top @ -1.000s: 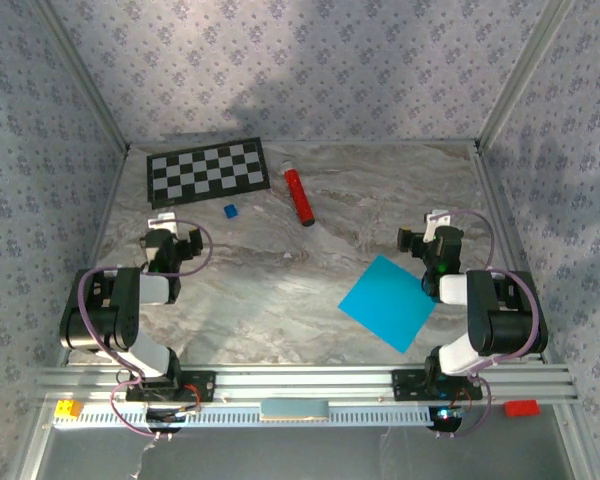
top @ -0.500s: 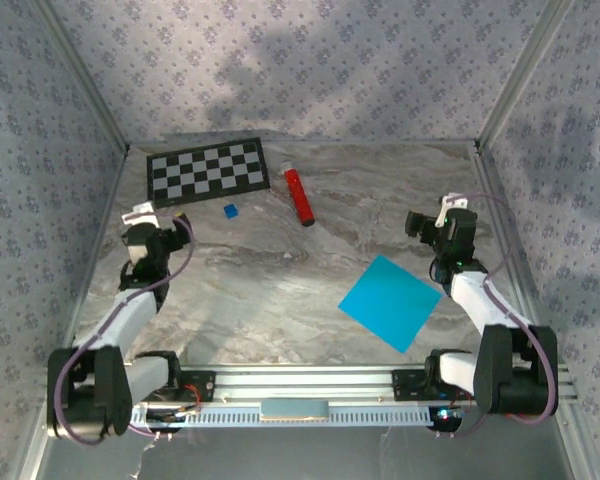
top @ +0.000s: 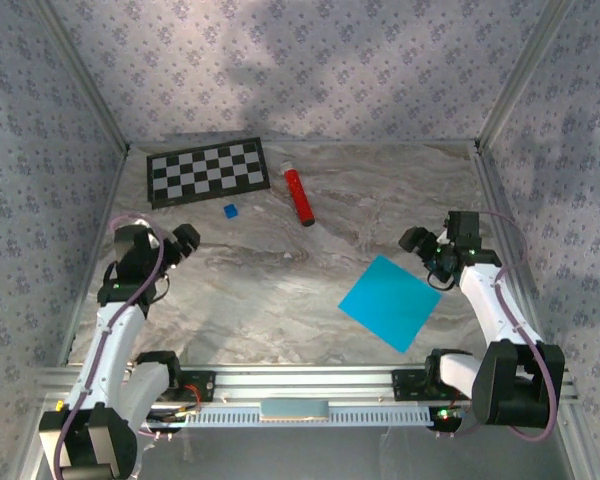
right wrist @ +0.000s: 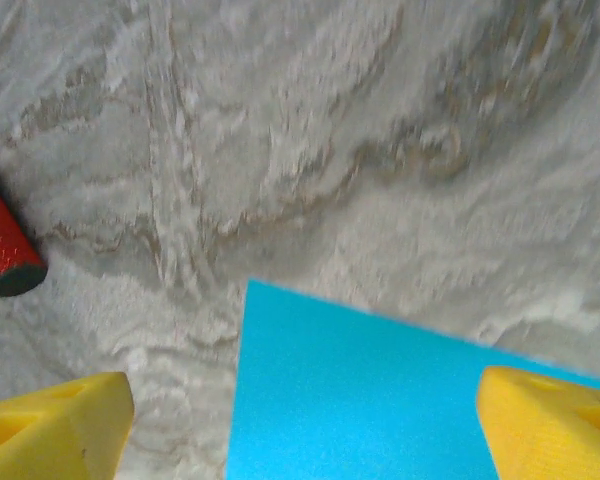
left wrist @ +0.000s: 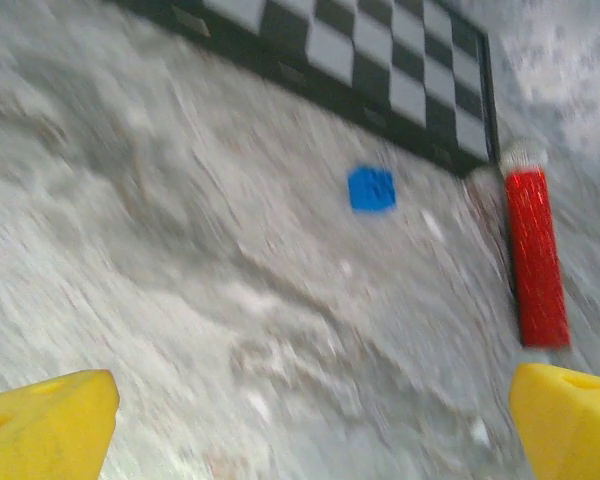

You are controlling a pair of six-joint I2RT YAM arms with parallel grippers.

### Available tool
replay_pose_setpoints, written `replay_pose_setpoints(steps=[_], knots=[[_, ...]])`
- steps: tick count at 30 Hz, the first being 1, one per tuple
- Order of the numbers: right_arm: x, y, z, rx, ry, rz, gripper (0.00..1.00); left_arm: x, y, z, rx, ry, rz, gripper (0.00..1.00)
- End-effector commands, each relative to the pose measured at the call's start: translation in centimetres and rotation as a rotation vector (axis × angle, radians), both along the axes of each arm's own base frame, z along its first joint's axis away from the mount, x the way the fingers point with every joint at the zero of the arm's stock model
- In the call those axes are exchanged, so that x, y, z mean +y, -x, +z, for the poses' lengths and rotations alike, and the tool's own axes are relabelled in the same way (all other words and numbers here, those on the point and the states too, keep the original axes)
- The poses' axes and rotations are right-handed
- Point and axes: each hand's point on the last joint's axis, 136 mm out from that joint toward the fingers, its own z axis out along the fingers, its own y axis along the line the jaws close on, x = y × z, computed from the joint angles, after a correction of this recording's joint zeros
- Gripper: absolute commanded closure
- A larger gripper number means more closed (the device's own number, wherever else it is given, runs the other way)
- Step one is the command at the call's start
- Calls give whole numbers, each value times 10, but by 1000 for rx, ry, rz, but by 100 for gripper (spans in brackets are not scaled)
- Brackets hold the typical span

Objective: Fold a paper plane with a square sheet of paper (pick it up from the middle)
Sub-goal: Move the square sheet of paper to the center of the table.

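Since your right gripper (top: 418, 241) hovers wide open near the square sheet of paper (top: 390, 302) (left gripper (top: 185, 240) also open, well apart), centre it over the sheet's middle before pinching.

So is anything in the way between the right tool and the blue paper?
Nothing visible. The right tool hangs open by the far corner of the blue paper. The red tube lies well off to its left.
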Motion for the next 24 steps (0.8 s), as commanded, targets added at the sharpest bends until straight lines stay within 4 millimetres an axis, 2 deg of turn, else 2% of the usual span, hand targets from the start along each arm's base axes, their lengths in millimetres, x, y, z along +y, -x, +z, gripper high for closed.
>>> replay_pose_setpoints(steps=[1, 4, 7, 11, 17, 24], knots=[[26, 35, -15, 171, -111, 18, 12, -40, 27, -4, 109, 163, -180, 0], [38, 49, -37, 234, -98, 42, 16, -50, 33, -8, 138, 178, -226, 0], [53, 47, -50, 258, -123, 55, 19, -58, 32, -11, 173, 193, -259, 0], [60, 46, -61, 314, -85, 53, 18, -72, 27, -11, 204, 181, -328, 0], [62, 47, -76, 375, -37, 93, 18, -82, 28, -25, 296, 149, -372, 0], [98, 41, -91, 422, -29, 303, 18, -80, 28, -26, 273, 118, -333, 0]])
